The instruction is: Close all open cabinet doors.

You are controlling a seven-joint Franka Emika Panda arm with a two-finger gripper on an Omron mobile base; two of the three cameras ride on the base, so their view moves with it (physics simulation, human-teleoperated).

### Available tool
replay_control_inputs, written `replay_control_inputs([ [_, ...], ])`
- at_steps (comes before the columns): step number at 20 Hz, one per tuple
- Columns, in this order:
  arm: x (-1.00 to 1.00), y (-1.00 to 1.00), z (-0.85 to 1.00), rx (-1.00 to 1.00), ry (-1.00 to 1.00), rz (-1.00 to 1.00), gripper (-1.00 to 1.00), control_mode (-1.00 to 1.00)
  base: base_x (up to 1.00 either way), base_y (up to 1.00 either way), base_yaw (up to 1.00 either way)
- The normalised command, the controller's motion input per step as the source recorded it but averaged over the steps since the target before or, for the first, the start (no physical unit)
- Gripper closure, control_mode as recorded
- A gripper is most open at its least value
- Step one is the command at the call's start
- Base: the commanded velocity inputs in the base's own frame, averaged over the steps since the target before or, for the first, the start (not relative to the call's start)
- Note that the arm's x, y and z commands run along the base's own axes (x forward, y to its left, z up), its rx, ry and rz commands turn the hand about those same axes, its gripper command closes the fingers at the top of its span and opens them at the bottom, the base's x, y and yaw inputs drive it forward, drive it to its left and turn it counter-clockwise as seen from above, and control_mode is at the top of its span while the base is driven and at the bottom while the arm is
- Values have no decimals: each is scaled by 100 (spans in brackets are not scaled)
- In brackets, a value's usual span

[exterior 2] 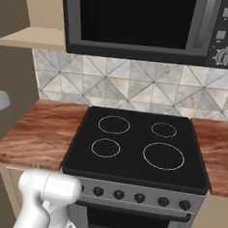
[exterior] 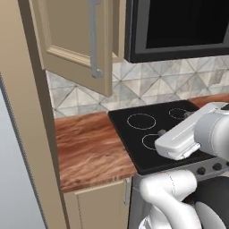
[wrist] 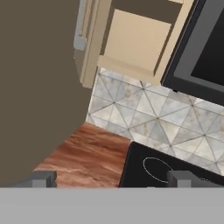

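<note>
Cabinet door of tan wood (exterior: 76, 40) with a sunk-in panel and a thin silver bar handle (exterior: 94, 40) hangs open up high, to the left of the black glass microwave (exterior: 179, 27). It swings out toward the room, over the brown wooden counter (exterior: 87, 150), and its handle side is nearest us. In the hand view the same door is seen edge-on at the top, with the open box of the cabinet beside it. Below the microwave sits the flat black stove top (exterior 2: 137, 147) with four white rings, and a row of dark round knobs (exterior 2: 141, 198) runs along its front. Grey and white tiles with triangle shapes (exterior 2: 137, 86) cover the wall behind. The white robot arm (exterior: 188, 136) reaches over the front of the stove. The gripper (wrist: 112, 179) has its two small dark fingertips (wrist: 41, 179) spread as wide as they go, and they hold nothing. It is low down, well apart from the open door, pointing at the counter and wall.
</note>
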Motion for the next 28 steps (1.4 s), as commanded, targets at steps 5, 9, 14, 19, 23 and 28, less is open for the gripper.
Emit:
replay_control_inputs([
  [5, 0, 0, 0, 0, 0, 0, -100, 100, 35, 40, 0],
  [9, 0, 0, 0, 0, 0, 0, -100, 100, 31, 42, 0],
  [14, 0, 0, 0, 0, 0, 0, -100, 100, 27, 35, 0],
  [19, 0, 0, 0, 0, 0, 0, -100, 100, 32, 30, 0],
  [23, 0, 0, 0, 0, 0, 0, -100, 100, 18, 27, 0],
  [28, 0, 0, 0, 0, 0, 0, -100, 100, 1, 10, 0],
])
